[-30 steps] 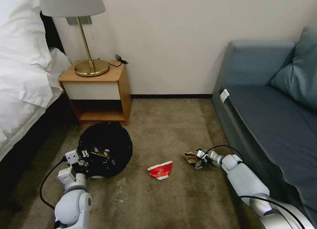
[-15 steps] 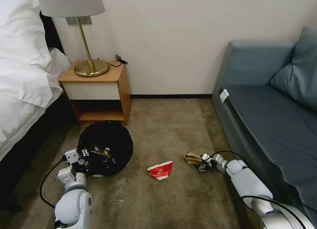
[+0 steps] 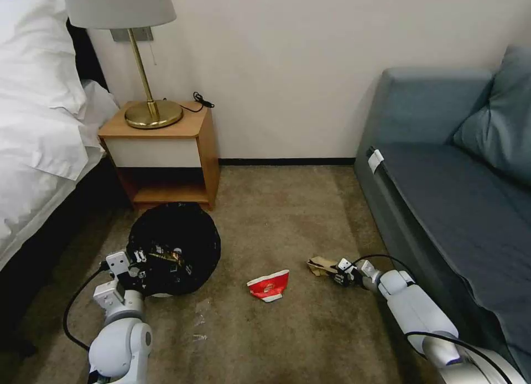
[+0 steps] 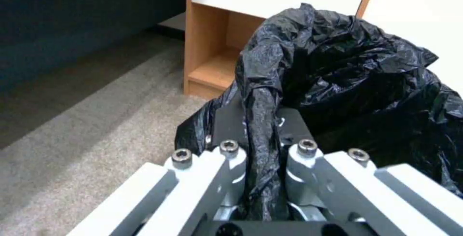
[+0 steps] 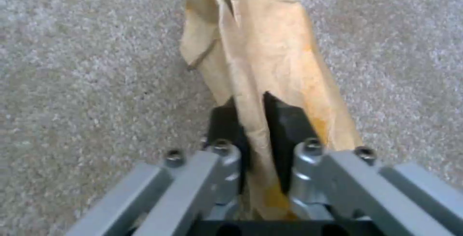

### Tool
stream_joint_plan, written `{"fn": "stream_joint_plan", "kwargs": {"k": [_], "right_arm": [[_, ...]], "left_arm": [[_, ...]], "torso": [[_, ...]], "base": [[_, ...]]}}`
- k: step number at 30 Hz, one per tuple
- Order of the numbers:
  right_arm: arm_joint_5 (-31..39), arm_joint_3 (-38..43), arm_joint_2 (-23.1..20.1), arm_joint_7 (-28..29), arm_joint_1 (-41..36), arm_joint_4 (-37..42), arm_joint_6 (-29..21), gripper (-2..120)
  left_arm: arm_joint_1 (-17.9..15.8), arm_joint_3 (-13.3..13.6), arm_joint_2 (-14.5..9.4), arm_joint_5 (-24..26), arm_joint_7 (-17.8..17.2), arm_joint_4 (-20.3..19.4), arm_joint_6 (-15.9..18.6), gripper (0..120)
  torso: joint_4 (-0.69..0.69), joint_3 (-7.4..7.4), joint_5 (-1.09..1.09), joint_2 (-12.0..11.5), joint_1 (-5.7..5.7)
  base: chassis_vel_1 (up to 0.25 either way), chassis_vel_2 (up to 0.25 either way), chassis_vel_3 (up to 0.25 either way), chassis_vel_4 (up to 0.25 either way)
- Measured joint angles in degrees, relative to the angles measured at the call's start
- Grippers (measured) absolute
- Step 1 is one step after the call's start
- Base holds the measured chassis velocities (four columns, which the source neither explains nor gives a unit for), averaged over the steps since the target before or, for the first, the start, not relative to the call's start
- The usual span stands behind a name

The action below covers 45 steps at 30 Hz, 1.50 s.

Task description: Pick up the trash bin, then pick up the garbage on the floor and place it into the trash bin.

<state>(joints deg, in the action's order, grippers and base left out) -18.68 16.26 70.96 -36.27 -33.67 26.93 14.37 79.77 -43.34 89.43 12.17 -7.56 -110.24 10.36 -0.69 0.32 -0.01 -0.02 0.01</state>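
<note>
Right claw (image 5: 255,120) pinches brown paper (image 5: 260,47) | left claw (image 4: 263,120) clamps trash bin (image 4: 357,69) rim

The trash bin (image 3: 174,248) shows almost nothing of its white body: the black bag (image 4: 357,84) covers it, leaving only a pale sliver at its base in the head view. What lies inside is a small yellowish glint, too small to name. The left hand (image 3: 139,260) overlaps the near rim, and in the left wrist view the bag fold hides the gap between its fingers (image 4: 226,120).

The crumpled brown paper (image 5: 260,58) runs off the right wrist view's edge, and its near end is hidden between the right hand's (image 3: 342,271) fingers (image 5: 284,120).

The lamp (image 3: 133,52), bed (image 3: 38,124) and sofa (image 3: 459,179) are cut off by the head view's edges.
</note>
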Motion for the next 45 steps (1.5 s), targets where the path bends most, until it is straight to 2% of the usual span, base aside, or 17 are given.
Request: {"fn": "stream_joint_plan", "kwargs": {"k": [2, 11, 13, 14, 16, 19, 22, 23, 24, 25, 27, 30, 32, 34, 36, 41, 45], "right_arm": [[0.2, 0.0, 0.0, 0.1, -0.2, 0.1, 0.0, 0], [1.0, 0.1, -0.1, 0.9, -0.4, 0.5, 0.2, 0], [7.5, -2.0, -0.4, 3.2, -1.6, 4.6, 2.0, 0], [7.5, -2.0, -0.4, 3.2, -1.6, 4.6, 2.0, 0], [14.6, -5.6, 0.5, 6.3, -1.8, 8.4, 7.2, 0], [16.7, -7.4, 1.1, 7.6, -1.8, 10.3, 8.9, 0], [22.1, -15.0, 2.7, 13.8, -2.1, 19.0, 12.7, 0], [22.1, -15.0, 2.7, 13.8, -2.1, 19.0, 12.7, 0], [23.2, -17.5, 3.2, 15.7, -2.3, 22.6, 13.2, 0], [23.2, -17.5, 3.2, 15.7, -2.3, 22.6, 13.2, 0], [24.5, -21.8, 3.9, 19.0, -2.5, 28.9, 13.4, 0], [25.2, -24.1, 4.1, 20.6, -2.4, 32.8, 13.0, 0], [26.7, -27.6, 4.1, 22.9, -1.6, 39.0, 11.6, 0], [27.2, -28.5, 4.1, 23.6, -1.4, 40.5, 11.1, 0], [28.6, -32.5, 4.0, 26.0, -0.4, 45.7, 9.5, 0], [31.6, -38.0, 3.9, 28.9, 0.2, 50.8, 6.7, 0], [31.8, -41.0, 4.1, 30.2, 0.3, 50.8, 6.7, 0]], "left_arm": [[-0.1, 0.1, 0.0, 0.0, 0.0, 0.0, 0.0, 5], [-0.2, 0.4, 0.0, 0.0, 0.0, 0.2, 0.0, 5], [-0.2, 0.6, 0.1, 0.0, -0.1, 0.7, 0.0, 5], [-0.2, 0.6, 0.1, 0.0, -0.1, 0.7, 0.0, 5], [-0.5, 1.0, 0.2, -0.1, -0.1, 1.2, 0.0, 5], [-0.7, 1.3, 0.2, -0.1, -0.1, 1.3, 0.0, 5], [-1.2, 2.2, 0.2, -0.3, -0.3, 1.8, 0.0, 5], [-1.2, 2.2, 0.2, -0.3, -0.3, 1.8, 0.0, 5], [-1.4, 2.3, 0.2, -0.3, -0.3, 2.0, 0.0, 5], [-1.4, 2.3, 0.2, -0.3, -0.3, 2.0, 0.0, 5], [-1.6, 2.4, 0.3, -0.3, -0.3, 2.5, 0.0, 5], [-1.7, 2.6, 0.3, -0.4, -0.3, 2.8, 0.0, 5], [-1.9, 2.9, 0.4, -0.6, -0.3, 3.1, 0.0, 5], [-2.0, 3.0, 0.5, -0.7, -0.3, 3.2, 0.0, 5], [-2.0, 3.5, 0.5, -1.2, -0.4, 3.5, -0.1, 5], [-2.0, 4.1, 0.5, -1.4, -0.7, 3.4, -0.1, 5], [-2.1, 4.6, 0.5, -1.5, -1.1, 2.9, -0.1, 5]], "torso": [[0.00, 0.00, 0.01, 0.0, 0.00], [0.00, 0.00, 0.00, 0.0, 0.00], [-0.01, 0.00, -0.01, 0.0, 0.00], [-0.01, 0.00, -0.01, 0.0, 0.00], [-0.02, 0.00, -0.01, 0.0, 0.00], [0.01, 0.01, 0.00, 0.0, 0.00], [0.01, 0.00, -0.01, 0.0, 0.00], [0.01, 0.00, -0.01, 0.0, 0.00], [0.00, 0.00, -0.01, 0.0, 0.00], [0.00, 0.00, -0.01, 0.0, 0.00], [0.01, 0.00, -0.01, 0.0, 0.00], [0.01, 0.01, -0.01, 0.0, 0.00], [0.00, 0.00, -0.02, 0.0, 0.00], [0.00, 0.00, -0.02, 0.0, 0.00], [0.01, 0.00, -0.02, 0.0, 0.00], [0.00, 0.00, -0.01, 0.0, 0.00], [0.00, 0.00, 0.00, 0.0, 0.00]], "base": [[0.000, 0.000, 0.000, 0.000], [0.000, 0.000, 0.000, 0.000], [0.000, 0.000, 0.000, 0.000], [0.000, 0.000, 0.000, 0.000], [0.000, 0.000, 0.000, 0.000], [0.000, 0.000, 0.000, 0.000], [0.000, 0.000, 0.000, 0.000], [0.000, 0.000, 0.000, 0.000], [0.000, 0.000, 0.000, 0.000], [0.000, 0.000, 0.000, 0.000], [0.000, 0.000, 0.000, 0.000], [0.000, 0.000, 0.000, 0.000], [0.000, 0.000, 0.000, 0.000], [0.000, 0.000, 0.000, 0.000], [0.000, 0.000, 0.000, 0.000], [0.000, 0.000, 0.000, 0.000], [0.000, 0.000, 0.000, 0.000]]}}
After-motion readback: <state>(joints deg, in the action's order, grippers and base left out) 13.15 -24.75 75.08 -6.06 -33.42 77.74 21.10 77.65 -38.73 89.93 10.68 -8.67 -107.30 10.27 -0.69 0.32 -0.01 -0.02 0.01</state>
